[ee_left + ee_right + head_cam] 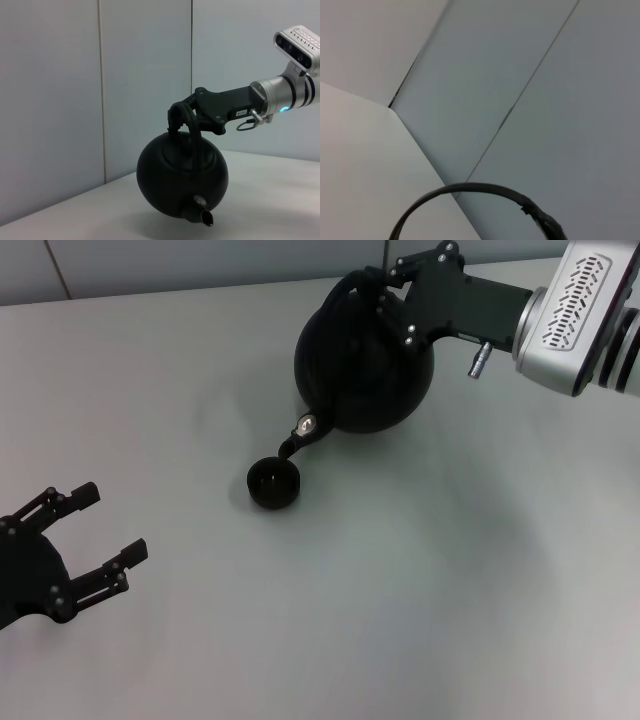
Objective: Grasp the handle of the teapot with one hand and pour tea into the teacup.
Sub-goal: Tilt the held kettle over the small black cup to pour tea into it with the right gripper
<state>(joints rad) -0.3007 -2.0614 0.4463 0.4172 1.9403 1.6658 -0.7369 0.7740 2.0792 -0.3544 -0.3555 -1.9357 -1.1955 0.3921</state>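
Two grippers show: the right gripper (385,285), upper right, is clamped on the handle (192,131) of the teapot (362,358), tilted with its spout above the teacup (273,482) at centre. Pot looks heavy, rigid, smooth; the handle top suits holding. The left gripper (105,530) rests spread wide, lower left.

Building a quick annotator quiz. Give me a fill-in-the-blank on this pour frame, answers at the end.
1. The right gripper is shut on the teapot's ____.
2. The teapot hangs tilted, off the table, with its spout aimed down at the ____.
3. The left gripper, low on the robot's left, holds nothing and its fingers are ____.

Missing words: handle; teacup; open
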